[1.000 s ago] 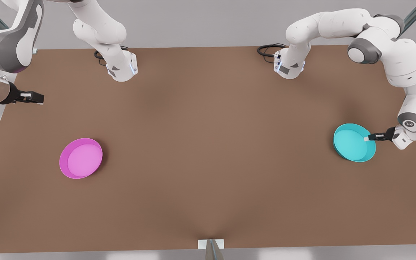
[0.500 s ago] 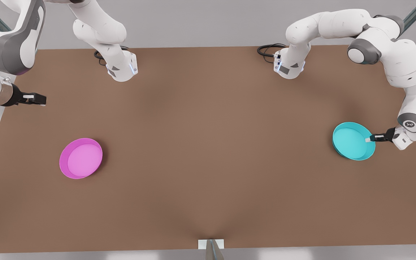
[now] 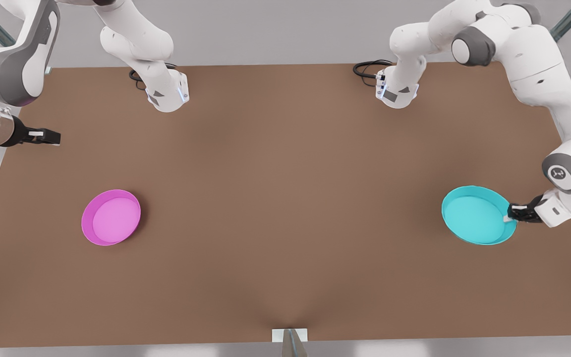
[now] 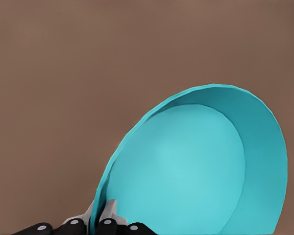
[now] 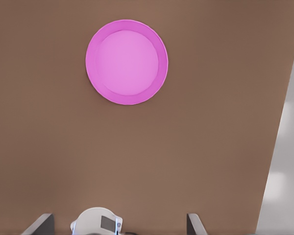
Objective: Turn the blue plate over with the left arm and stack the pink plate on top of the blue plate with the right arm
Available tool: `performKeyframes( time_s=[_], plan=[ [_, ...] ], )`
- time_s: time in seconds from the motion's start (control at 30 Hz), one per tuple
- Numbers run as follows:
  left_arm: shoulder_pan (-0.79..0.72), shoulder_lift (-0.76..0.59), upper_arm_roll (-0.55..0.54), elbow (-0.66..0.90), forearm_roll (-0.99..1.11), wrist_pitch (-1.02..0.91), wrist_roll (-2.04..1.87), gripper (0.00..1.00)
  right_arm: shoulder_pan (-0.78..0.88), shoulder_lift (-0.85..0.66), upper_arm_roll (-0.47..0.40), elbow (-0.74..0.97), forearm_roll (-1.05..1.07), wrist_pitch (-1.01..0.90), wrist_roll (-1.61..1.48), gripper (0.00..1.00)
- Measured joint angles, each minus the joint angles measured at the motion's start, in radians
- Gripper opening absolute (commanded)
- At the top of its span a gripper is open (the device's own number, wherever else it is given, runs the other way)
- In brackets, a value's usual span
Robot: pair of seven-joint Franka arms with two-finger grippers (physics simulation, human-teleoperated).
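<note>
The blue plate [image 3: 476, 215] hangs tilted above the table at the front view's right, its hollow side facing up. My left gripper [image 3: 509, 216] is shut on its rim at the edge nearest the table's side. In the left wrist view the fingers [image 4: 108, 213] pinch the rim of the blue plate [image 4: 186, 171], one inside and one outside. The pink plate [image 3: 111, 217] lies flat and upright on the table at the front view's left, and from above as the pink plate [image 5: 126, 61]. My right gripper [image 3: 47, 135] hovers open over the table's left edge, well behind the pink plate.
The brown table [image 3: 285, 198] ends close to both grippers at its left and right sides. The two arm bases [image 3: 166, 94] [image 3: 397, 91] stand at the back with cable coils. A small white bracket [image 3: 289, 335] sits at the front edge.
The left gripper has carried the blue plate up and toward the front edge, so it looks larger and sits lower in the front view. The right gripper has barely shifted.
</note>
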Motion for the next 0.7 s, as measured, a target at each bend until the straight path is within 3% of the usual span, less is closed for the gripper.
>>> performKeyframes(
  time_s=[0.2, 0.37, 0.47, 0.57, 0.7],
  plan=[
    [-0.356, 0.018, 0.047, 0.267, 0.227, -0.087, -0.202, 0.21, 0.005, 0.006, -0.003, -0.002, 0.000, -0.002, 0.000, 1.00],
    [-0.913, 0.195, 0.590, 0.272, 0.331, -0.049, -0.372, 0.21, -0.001, 0.012, -0.005, -0.002, 0.000, -0.002, 0.001, 1.00],
    [-1.144, 0.318, 0.787, 0.238, 0.354, -0.013, -0.469, 0.21, -0.001, 0.014, -0.006, -0.001, 0.000, -0.002, 0.001, 1.00],
    [-1.289, 0.378, 0.810, 0.231, 0.449, -0.017, -0.586, 0.21, 0.001, 0.015, -0.009, -0.001, 0.000, -0.002, 0.000, 1.00],
    [-1.377, 0.486, 0.715, 0.208, 0.623, -0.051, -0.788, 0.21, 0.002, 0.016, -0.017, -0.001, 0.001, -0.002, -0.001, 1.00]
  ],
)
